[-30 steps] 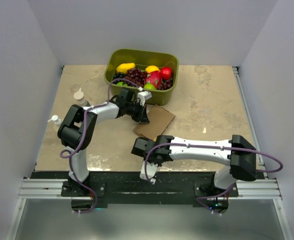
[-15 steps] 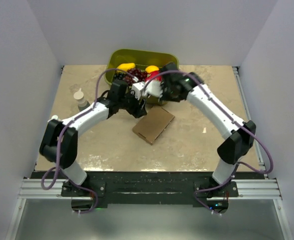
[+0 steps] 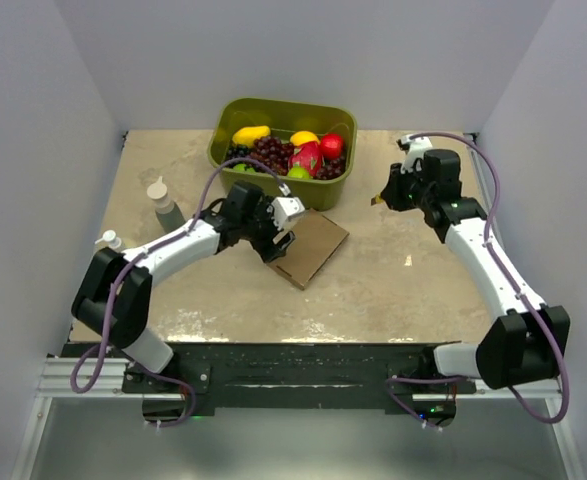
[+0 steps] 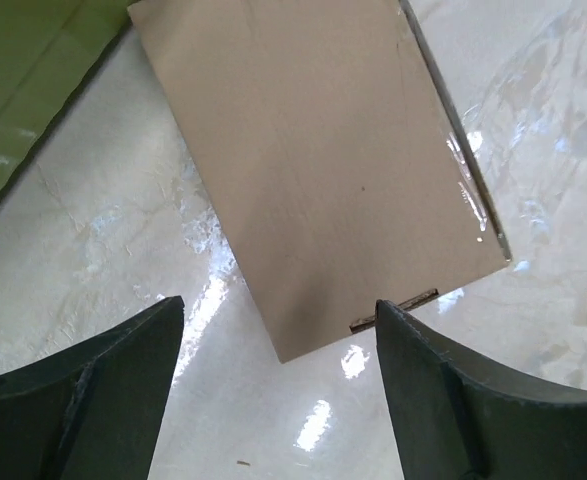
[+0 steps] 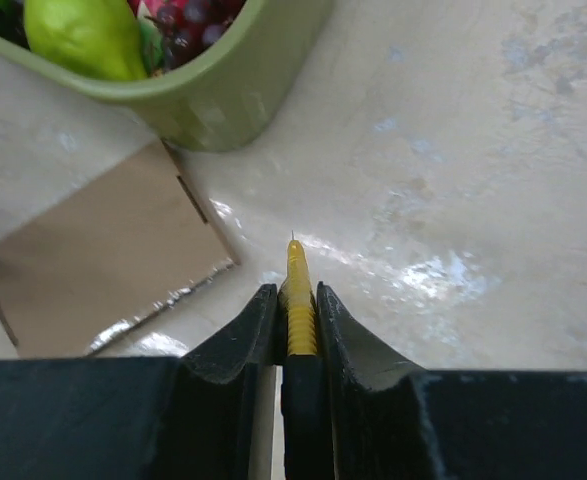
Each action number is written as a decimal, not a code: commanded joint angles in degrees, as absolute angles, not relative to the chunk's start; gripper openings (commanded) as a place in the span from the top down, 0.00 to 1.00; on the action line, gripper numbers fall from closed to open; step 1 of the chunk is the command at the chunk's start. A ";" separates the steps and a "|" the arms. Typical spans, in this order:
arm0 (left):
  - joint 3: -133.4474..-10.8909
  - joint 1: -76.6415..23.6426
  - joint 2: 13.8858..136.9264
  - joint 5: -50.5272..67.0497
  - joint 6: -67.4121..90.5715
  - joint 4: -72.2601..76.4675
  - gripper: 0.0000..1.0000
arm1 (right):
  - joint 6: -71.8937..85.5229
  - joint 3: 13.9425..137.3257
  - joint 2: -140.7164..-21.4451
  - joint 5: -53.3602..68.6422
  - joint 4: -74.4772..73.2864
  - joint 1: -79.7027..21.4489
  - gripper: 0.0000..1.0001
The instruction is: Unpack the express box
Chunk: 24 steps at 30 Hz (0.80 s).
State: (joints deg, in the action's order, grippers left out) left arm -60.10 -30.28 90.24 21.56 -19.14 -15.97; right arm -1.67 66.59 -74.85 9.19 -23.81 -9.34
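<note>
1. White walls (image 3: 303, 50) close in a beige, marbled table top (image 3: 413, 290) on three sides.
2. At the far edge stands an olive-green plastic tub (image 3: 325, 192) filled with fruit: a yellow piece (image 3: 250, 133), dark grapes (image 3: 270, 152) and a red piece (image 3: 331, 145).
3. The express box (image 3: 311, 246), a thin, flat, rectangular brown cardboard mailer, lies flat on the table near the middle, just in front of the tub and turned at an angle to the table edges. Its lid is down.
4. In the left wrist view a strip of clear tape glints along one long edge of the box (image 4: 323, 170), and a small tab shows at its near short edge.
5. The left gripper (image 3: 281, 238) is at the box's left end. Its dark fingers (image 4: 103, 380) are spread wide and hold nothing.
6. The right gripper (image 3: 385, 195) is over the far right part of the table, well apart from the box. Its fingers are pressed together on a thin, ribbed yellow stick (image 5: 295, 270) with a sharp tip that points forward over bare table.
7. The right wrist view also takes in a corner of the tub, a green fruit (image 5: 83, 35) inside it and one end of the box.
8. A small capped bottle (image 3: 163, 203) stands at the left side of the table.
</note>
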 commanded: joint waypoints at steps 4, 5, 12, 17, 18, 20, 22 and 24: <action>-62.92 -31.64 93.69 16.60 -33.65 -15.64 0.18 | 26.60 61.97 -80.23 12.03 -8.35 -6.07 1.00; -64.76 -31.73 93.95 20.44 -34.36 -15.82 0.18 | 27.59 61.96 -81.03 12.48 -8.78 -5.11 1.00; -71.98 -35.94 102.56 29.62 -29.81 -15.39 0.18 | 30.50 60.74 -83.76 14.59 -10.37 -3.34 1.00; -72.95 -42.09 106.51 16.83 -22.16 -10.73 0.16 | 31.02 60.47 -83.41 12.83 -10.63 -2.73 1.00; -72.95 -42.71 107.22 14.53 -19.89 -10.11 0.16 | 31.90 60.47 -83.32 12.14 -10.37 -2.64 1.00; -72.34 -44.64 108.80 8.30 -18.46 -9.84 0.16 | 32.87 60.47 -83.50 12.22 -10.11 -1.94 1.00; -70.94 -46.13 109.51 5.72 -18.37 -10.02 0.15 | 33.49 60.82 -84.37 13.26 -10.28 -1.50 1.00; -69.27 -46.84 108.90 4.22 -20.29 -9.85 0.14 | 33.57 60.82 -84.90 13.88 -10.28 -0.97 1.00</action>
State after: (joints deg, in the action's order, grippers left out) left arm -71.02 -45.71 108.60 12.69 -21.47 -11.33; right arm 31.31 60.42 -85.01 13.06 -12.36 -2.20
